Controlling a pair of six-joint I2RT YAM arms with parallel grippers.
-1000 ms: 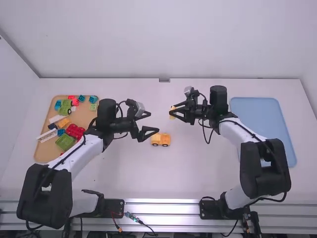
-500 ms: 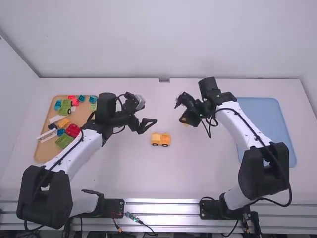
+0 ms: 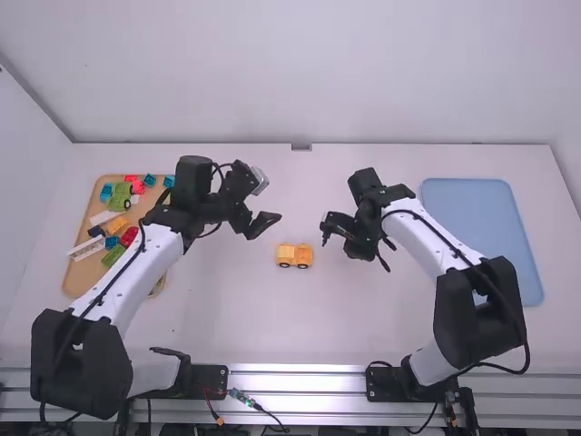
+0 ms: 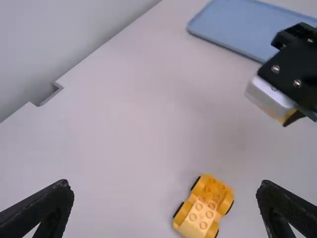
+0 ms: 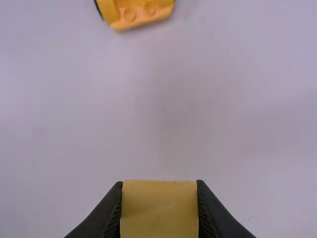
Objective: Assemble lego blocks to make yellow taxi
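Observation:
On the table, between the arms, stands a yellow wheeled base (image 3: 294, 255) with studs on top. My left gripper (image 3: 265, 222) is above and left of it, spread apart with nothing between the fingers; in the left wrist view the gripper (image 4: 166, 191) frames the near side of the base (image 4: 200, 210). Right of the base, my right gripper (image 3: 339, 238) hangs over the table. In the right wrist view this gripper (image 5: 159, 187) is closed on a yellow block (image 5: 159, 210), with the base (image 5: 136, 12) farther off. The left wrist view shows my right gripper's white camera by the held block (image 4: 272, 101).
A tan tray (image 3: 80, 275) at the far left holds several coloured bricks, among them a green piece (image 3: 121, 197) and a red one (image 3: 130, 236), partly behind the left arm. A blue tray (image 3: 472, 204) lies on the right, beside the right arm.
The right gripper, with its block, has come toward the camera and turned, hiding the block in the high view. My left gripper has drawn back up and left from the base, still open.

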